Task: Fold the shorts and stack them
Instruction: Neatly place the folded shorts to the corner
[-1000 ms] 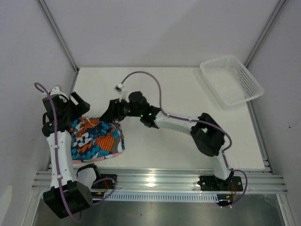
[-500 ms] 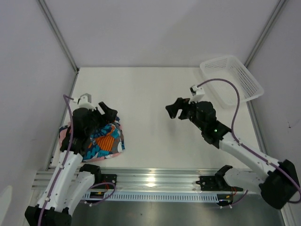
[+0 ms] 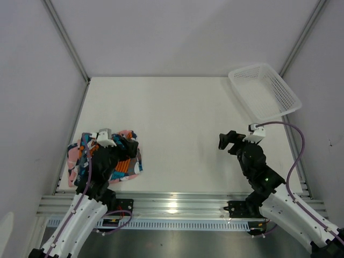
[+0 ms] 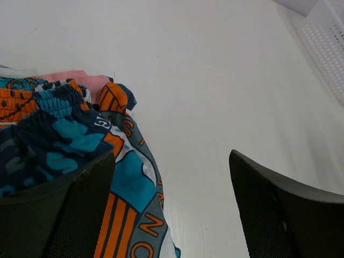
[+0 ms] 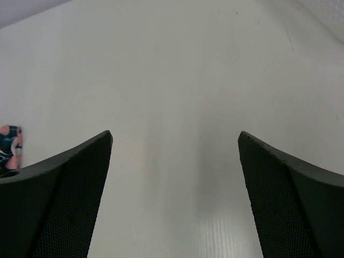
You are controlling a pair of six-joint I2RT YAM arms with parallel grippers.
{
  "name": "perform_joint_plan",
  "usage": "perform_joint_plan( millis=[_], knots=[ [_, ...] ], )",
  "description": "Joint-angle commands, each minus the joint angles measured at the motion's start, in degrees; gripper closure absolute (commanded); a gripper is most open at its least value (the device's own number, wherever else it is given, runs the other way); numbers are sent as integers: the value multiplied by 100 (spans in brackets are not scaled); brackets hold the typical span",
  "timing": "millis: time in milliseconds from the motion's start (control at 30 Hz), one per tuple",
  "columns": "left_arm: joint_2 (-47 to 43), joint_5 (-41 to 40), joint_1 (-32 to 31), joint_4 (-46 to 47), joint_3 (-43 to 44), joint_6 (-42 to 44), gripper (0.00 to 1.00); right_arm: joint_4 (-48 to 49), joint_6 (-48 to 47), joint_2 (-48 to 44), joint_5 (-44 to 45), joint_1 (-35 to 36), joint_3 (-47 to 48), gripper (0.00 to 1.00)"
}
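Overhead, both of my arms sit low in the frame. My left hand (image 3: 128, 145) hovers at the lower left over the shorts, and my right hand (image 3: 228, 141) is at the lower right above bare worktop (image 3: 177, 107). Both are spread open and hold nothing. The patterned shorts (image 3: 128, 166) lie in a heap at the lower left, mostly hidden under my left arm. The pink shorts (image 3: 72, 156) peek out at the heap's left edge and by its upper edge. The basket (image 3: 263, 91) stands at the upper right, well apart from the heap.

Next, my left wrist view shows what the overhead one hides. The patterned shorts (image 4: 59, 134) fill the left side with their gathered waistband showing, and a strip of the pink shorts (image 4: 80, 79) lies just above them. My left hand (image 4: 171, 156) gapes wide. Its left finger (image 4: 54, 215) overlaps the cloth, but I cannot tell whether it touches. A corner of the basket (image 4: 325, 48) shows at the upper right.

Last, my right wrist view gives only my open right hand (image 5: 174, 137) over the plain worktop, with a scrap of the shorts (image 5: 8, 142) at the far left edge.

A second ago my right arm stretched across to the heap; now it has drawn back to its own side. My left arm has come down over the shorts.
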Motion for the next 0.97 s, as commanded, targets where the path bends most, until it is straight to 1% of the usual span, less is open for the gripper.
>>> perform_joint_plan(
  millis=[0,133,233,367,600,933],
  knots=[
    [-415,31,-44,445,-290,377,12,123,107,-21,550,-1,-347,0],
    [-907,153,-44,419,-546,491,7,659,62,40,638,-1,-612,1],
    [-1198,216,-44,454,-660,474,1,669,88,137,691,-1,-638,0],
    [-1234,137,-44,471,-713,430,1,599,106,216,770,-1,-595,1],
    [-838,40,-44,463,-607,395,1,546,89,154,849,-1,-560,1],
    [-1031,40,-44,445,-669,386,1,458,133,-21,981,7,-577,0]
  ],
)
